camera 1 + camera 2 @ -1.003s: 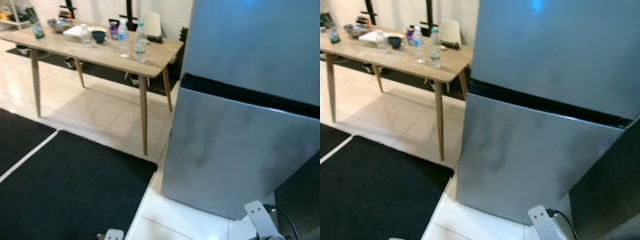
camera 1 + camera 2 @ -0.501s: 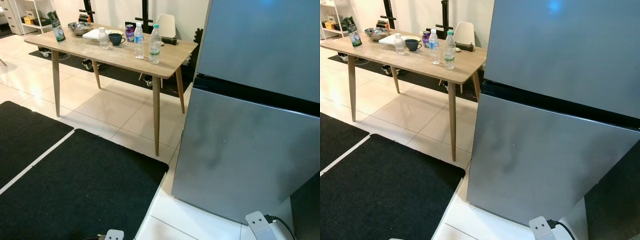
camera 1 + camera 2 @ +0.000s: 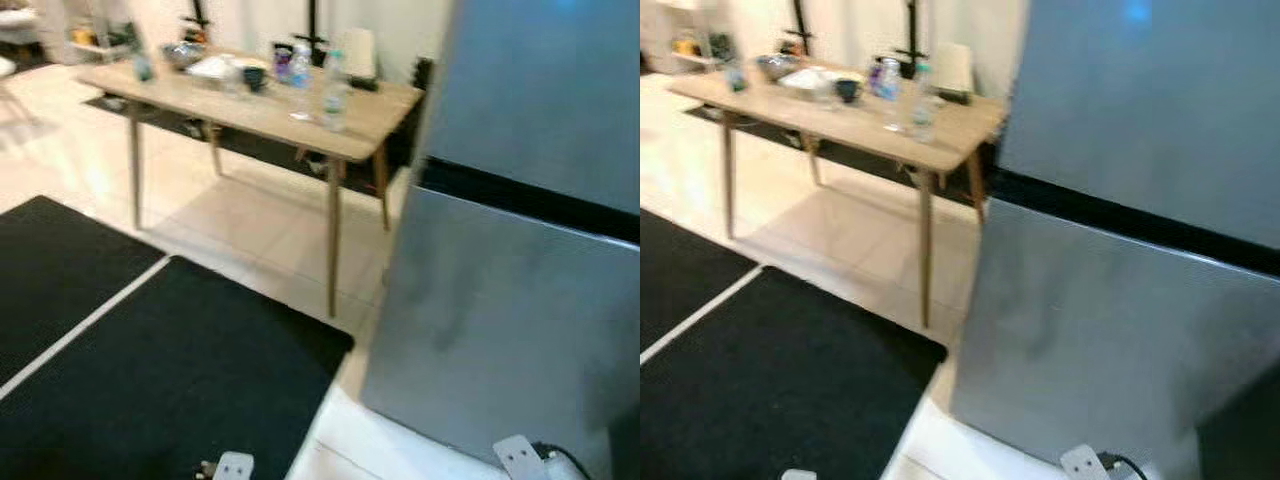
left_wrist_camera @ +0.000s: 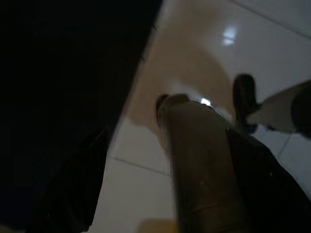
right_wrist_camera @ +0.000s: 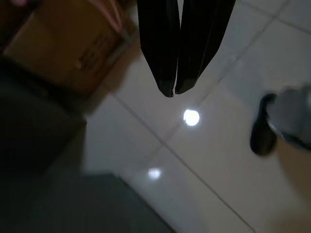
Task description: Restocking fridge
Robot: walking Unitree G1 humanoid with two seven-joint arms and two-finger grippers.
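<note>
View has swung again: against half a second back, the whole scene sits further right and is blurred, so I read that as the head camera turning while I walk, not anything moving. The fridge (image 3: pixel 530 250) is closed, both grey doors shut, filling the side to my right. The worktop (image 3: pixel 270 105) stands well apart from the fridge, beyond its far left corner, with the stock on it: two water bottles (image 3: pixel 335 90) near the end closest to the fridge, then a dark cup (image 3: pixel 257 78), a can, a plate and a metal bowl further along, too blurred to sort out. Black mats (image 3: pixel 170 380) cover the floor in front of the fridge, on the worktop side.

Right tool (image 5: pixel 174 90) hangs over white floor tiles, its two black fingers together and empty, a cardboard box (image 5: pixel 73 43) nearby. Left tool (image 4: pixel 204 165): wrist view is dark and smeared, I cannot tell its state. Someone's shoe (image 5: pixel 262 131) is on the tiles close by.

My take: nothing grabbed yet, fridge not opened, I am in the approach phase, and I am heading for the fridge first.
</note>
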